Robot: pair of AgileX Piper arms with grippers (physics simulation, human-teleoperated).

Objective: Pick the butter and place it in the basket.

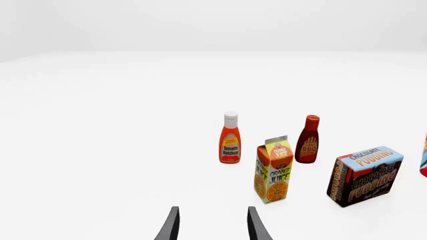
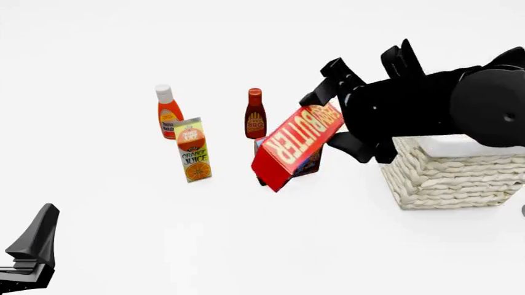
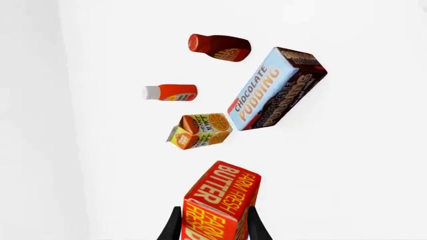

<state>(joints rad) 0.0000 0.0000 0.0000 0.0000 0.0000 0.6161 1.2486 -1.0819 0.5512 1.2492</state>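
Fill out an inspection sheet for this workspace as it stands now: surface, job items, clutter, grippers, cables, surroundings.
Surface: plain white table, no marks seen.
Job's things: butter tilted, lifted off the table in the right gripper, in front of the pudding box, not yet over the basket, which stands at the right.
Clutter: chocolate pudding box, orange juice carton, tomato ketchup bottle and BBQ sauce bottle, all upright.
Grippers: right shut on the butter; left gripper open, holding nothing, low at the near left.
Cables: nothing seen.
Surroundings: blank white background, nothing seen.
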